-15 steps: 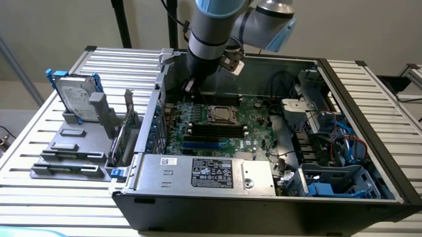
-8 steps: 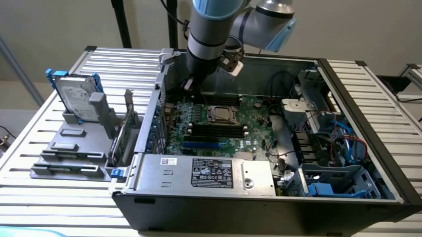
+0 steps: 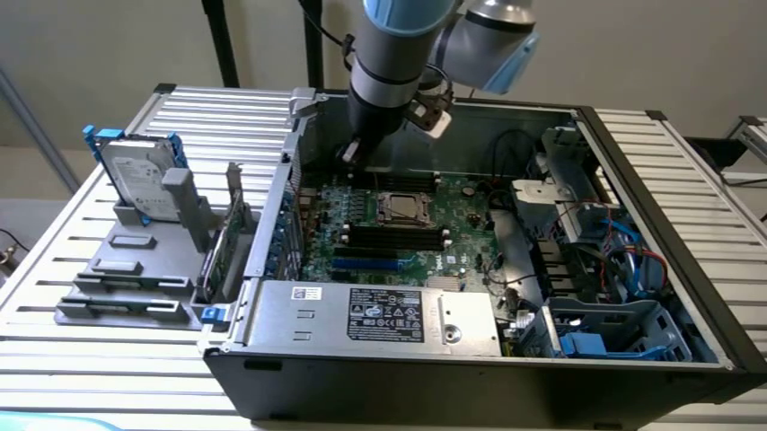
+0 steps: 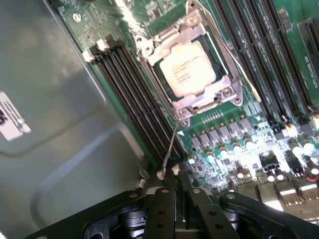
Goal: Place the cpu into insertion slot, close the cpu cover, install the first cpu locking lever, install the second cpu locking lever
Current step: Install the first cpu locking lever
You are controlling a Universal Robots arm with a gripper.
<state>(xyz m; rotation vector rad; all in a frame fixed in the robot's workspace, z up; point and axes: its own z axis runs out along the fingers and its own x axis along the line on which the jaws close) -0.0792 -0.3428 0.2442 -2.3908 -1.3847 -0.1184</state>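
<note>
Cpu point(image 4: 188, 68): seated in insertion slot point(image 4: 162, 79), with cpu cover point(image 4: 207, 97) lowered over it as retainer. Tool point(image 4: 180, 189): fingers nearly closed, gripping nothing, tips just beside the raised locking lever point(image 4: 170, 142), apparently to push it.

Exterior view. The cpu point(image 4: 188, 68) lies in the insertion slot point(image 3: 383, 209), under the cpu cover point(image 4: 202, 98). From the slot: memory strips point(image 3: 396, 238) at 6 o'clock, claw point(image 3: 351, 153) at 11 o'clock, hard drive point(image 3: 135, 175) on the desk point(image 3: 72, 269) at 9 o'clock.
</note>
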